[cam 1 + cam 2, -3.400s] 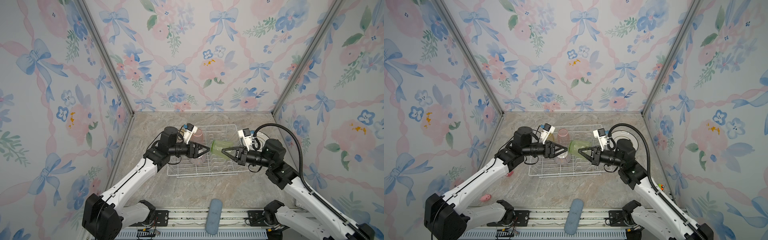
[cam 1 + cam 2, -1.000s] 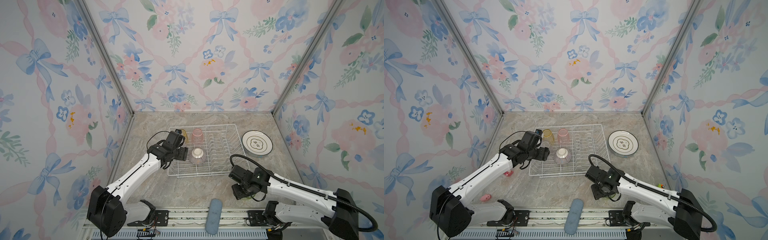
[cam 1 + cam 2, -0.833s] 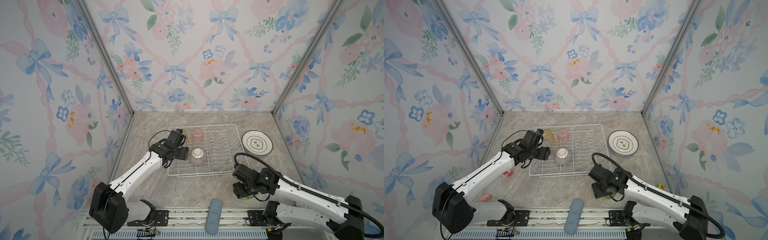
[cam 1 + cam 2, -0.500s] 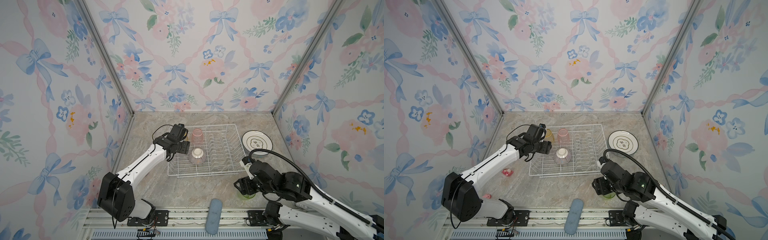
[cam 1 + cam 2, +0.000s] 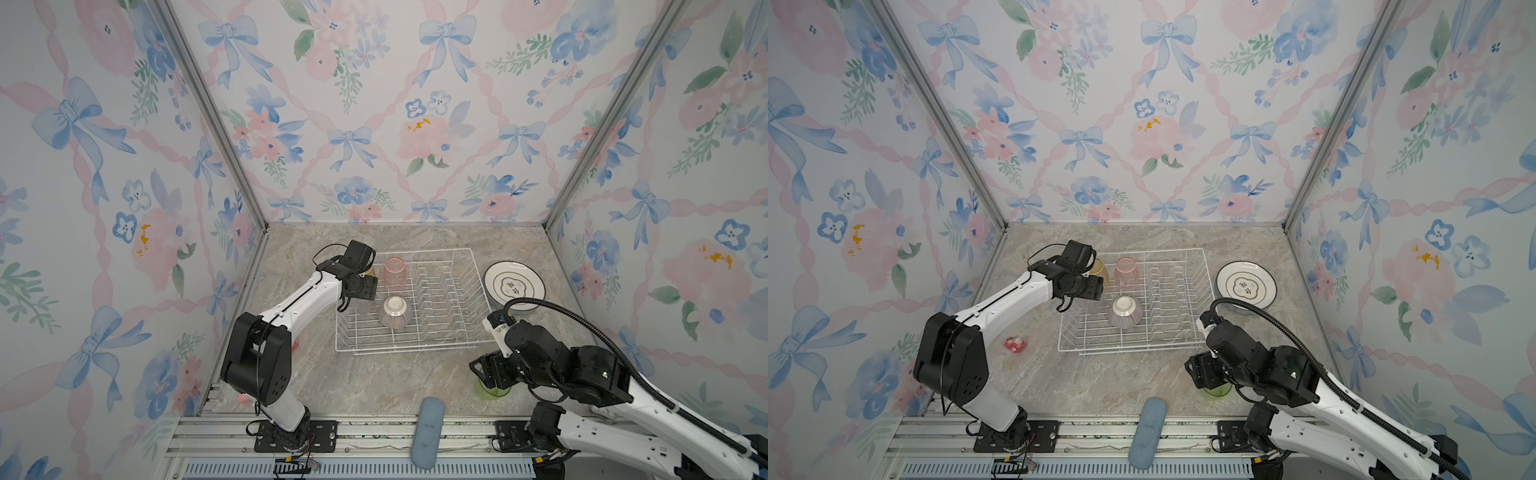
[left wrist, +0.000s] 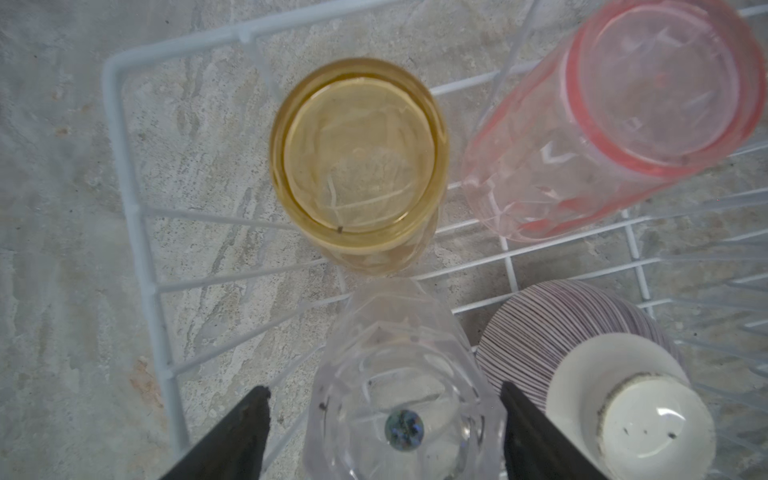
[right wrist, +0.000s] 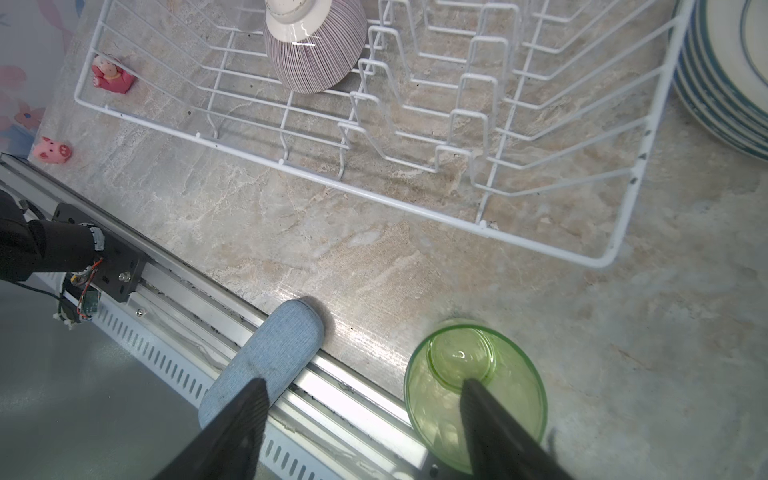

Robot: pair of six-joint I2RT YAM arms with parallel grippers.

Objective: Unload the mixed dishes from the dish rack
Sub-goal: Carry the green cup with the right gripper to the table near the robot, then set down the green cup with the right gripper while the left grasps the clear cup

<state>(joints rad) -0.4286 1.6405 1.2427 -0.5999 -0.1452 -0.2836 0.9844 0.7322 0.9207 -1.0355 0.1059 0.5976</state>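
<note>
Back wall (image 5: 374, 124), L wall (image 5: 104, 187), R wall (image 5: 685, 166): same wallpaper, pale w/ blue bows, pink ribbons + flowers. Alu corner posts (image 5: 212, 116) btw walls. Floor = beige-grey marble-look tabletop (image 5: 374, 382). Front edge: metal rail (image 5: 374, 432) w/ slotted strip below, blue padded roll (image 5: 427, 432) lying across it. Light soft, even.

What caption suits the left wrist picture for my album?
Open left gripper straddles the clear tumbler in the rack, beside a yellow tumbler, a pink tumbler and an upturned bowl.
</note>
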